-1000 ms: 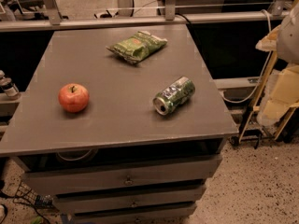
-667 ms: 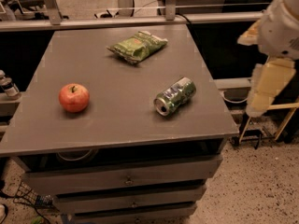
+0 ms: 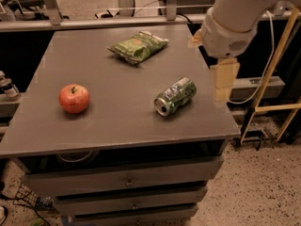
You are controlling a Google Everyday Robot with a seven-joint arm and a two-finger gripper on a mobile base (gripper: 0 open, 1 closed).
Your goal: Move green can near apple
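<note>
Grey desk point(image 3: 117, 121) carries everything. Green can point(image 3: 175, 96) lies on its side, silver end toward front edge. Apple point(image 3: 74, 98) well apart, left of can, stem up. Green snack bag point(image 3: 138, 46) behind can, toward back. Tool point(image 3: 224, 84) hangs just right of can by desk's right edge, apart from can; spread open.

A crinkled green snack bag point(image 3: 137, 46) lies at the back of a grey counter point(image 3: 117, 121) with drawers point(image 3: 127, 180); the tool point(image 3: 223, 91) hangs over its right edge.
</note>
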